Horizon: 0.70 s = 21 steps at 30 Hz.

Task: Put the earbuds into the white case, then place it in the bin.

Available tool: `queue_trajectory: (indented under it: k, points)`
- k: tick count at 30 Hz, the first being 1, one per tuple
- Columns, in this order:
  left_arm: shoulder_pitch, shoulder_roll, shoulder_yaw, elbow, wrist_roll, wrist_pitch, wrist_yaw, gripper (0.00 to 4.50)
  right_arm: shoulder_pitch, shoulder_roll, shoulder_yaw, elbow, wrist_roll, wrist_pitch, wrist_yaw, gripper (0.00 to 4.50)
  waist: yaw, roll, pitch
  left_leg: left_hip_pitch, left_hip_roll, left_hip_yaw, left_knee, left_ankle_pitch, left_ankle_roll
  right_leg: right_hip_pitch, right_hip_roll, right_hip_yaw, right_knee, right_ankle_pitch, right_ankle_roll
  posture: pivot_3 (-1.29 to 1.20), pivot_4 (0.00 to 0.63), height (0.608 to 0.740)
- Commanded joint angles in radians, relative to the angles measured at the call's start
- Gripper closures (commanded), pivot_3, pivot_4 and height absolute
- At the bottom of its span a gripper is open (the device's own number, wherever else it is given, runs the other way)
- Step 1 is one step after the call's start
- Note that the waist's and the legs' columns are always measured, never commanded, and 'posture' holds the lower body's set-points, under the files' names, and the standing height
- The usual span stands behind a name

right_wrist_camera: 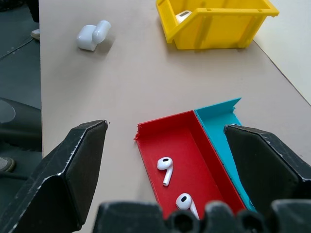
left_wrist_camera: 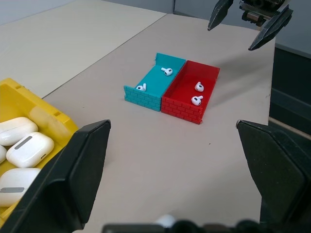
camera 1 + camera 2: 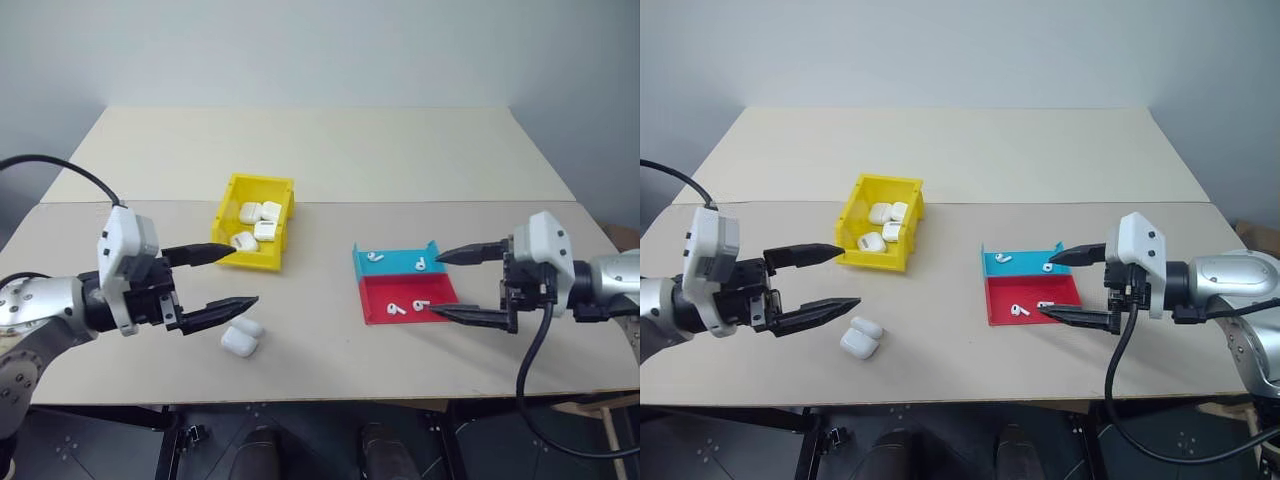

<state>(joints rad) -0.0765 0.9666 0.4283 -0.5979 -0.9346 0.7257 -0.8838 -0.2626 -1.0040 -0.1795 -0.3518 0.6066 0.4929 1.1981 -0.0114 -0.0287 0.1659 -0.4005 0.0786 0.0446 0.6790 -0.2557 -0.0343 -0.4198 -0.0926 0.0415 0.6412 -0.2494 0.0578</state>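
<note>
Starting at the near edge of the worktop (image 3: 330,360): the white case (image 3: 242,337) lies open, lid hinged back, just below the lower finger of the left pincer (image 3: 222,277). That pincer hangs above the surface with its fingers spread wide and holds nothing. The case is empty as far as can be seen, so the task stands at its first step; no earbud has been loaded yet.

At the same depth on the robot's right, the right pincer (image 3: 1072,286) is also spread wide and empty. It points toward the tray (image 3: 372,310), its lower finger at the near edge of the red compartment and its upper finger over the teal one; contact with the tray cannot be confirmed.

The earbuds (image 1: 166,169) lie loose in the tray: two in the red compartment, two in the teal compartment behind it.

Farther back, on the left, the bin (image 3: 228,195) stands upright and already contains several closed white cases. It is well apart from the tray.

Judged next move: lower the left pincer onto the white case and close on it. The earbud is small, glossy and rounded, so a centred, light grip is called for. The left pincer will probably need to steady the open case for insertion.
</note>
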Motion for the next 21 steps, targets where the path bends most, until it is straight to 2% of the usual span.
queue_trajectory:
  k: [1,7,9,11,14,16,19,21]
  points:
    - [-0.005,0.024,0.018,-0.026,0.002,0.009,0.017,0.0,0.002,0.002,-0.02,-0.021,0.005,-0.017,0.0,0.03,0.0,0.0,0.0,0.0,0.0,0.0,0.0,0.0,0.0,0.0,0.0,0.0,0.0,0.0,0.0,0.0,0.15,0.74]
    - [-0.018,0.086,0.023,-0.055,-0.026,0.064,0.025,0.0,0.008,0.0,-0.023,-0.033,0.01,-0.006,-0.009,0.03,0.0,0.0,0.0,0.0,0.0,0.0,0.0,0.0,0.0,0.0,0.0,0.0,0.0,0.0,0.0,0.0,0.15,0.74]
    - [-0.029,0.105,0.003,-0.086,0.008,0.097,0.099,0.0,0.007,-0.001,-0.022,-0.036,0.011,0.0,-0.014,0.03,0.0,0.0,0.0,0.0,0.0,0.0,0.0,0.0,0.0,0.0,0.0,0.0,0.0,0.0,0.0,0.0,0.15,0.74]
    - [-0.051,0.115,0.002,-0.097,-0.017,0.151,0.167,0.0,0.002,-0.001,-0.018,-0.035,0.011,0.003,-0.018,0.03,0.0,0.0,0.0,0.0,0.0,0.0,0.0,0.0,0.0,0.0,0.0,0.0,0.0,0.0,0.0,0.0,0.15,0.74]
    - [-0.112,0.196,-0.002,-0.093,-0.092,0.255,0.186,0.0,-0.018,-0.002,-0.002,-0.025,-0.001,0.001,-0.026,0.03,0.0,-0.001,0.0,0.0,0.0,0.0,0.0,0.0,0.0,0.0,0.0,0.0,0.0,0.0,0.0,0.0,0.15,0.74]
    - [-0.2,0.271,-0.037,-0.071,-0.19,0.371,0.236,0.0,-0.034,-0.006,0.0,-0.022,0.003,0.009,-0.031,0.03,0.0,-0.001,0.001,0.0,0.0,0.0,0.0,0.0,0.0,0.0,0.0,0.0,0.0,0.0,0.0,0.0,0.15,0.74]
    - [-0.398,0.401,-0.184,0.01,-0.353,0.592,0.273,0.0,-0.033,-0.014,-0.014,-0.037,0.029,0.041,-0.031,0.03,0.0,-0.001,0.001,0.0,0.0,0.0,0.0,0.0,0.0,-0.001,0.0,0.0,0.0,0.0,0.0,0.0,0.15,0.74]
    - [-0.61,0.39,-0.34,0.093,-0.398,0.806,0.332,0.0,-0.018,-0.018,-0.02,-0.05,0.027,0.045,-0.029,0.03,0.006,-0.002,0.001,0.0,0.0,0.0,-0.001,0.0,0.0,0.0,0.0,0.0,0.0,0.0,0.001,0.0,0.15,0.74]
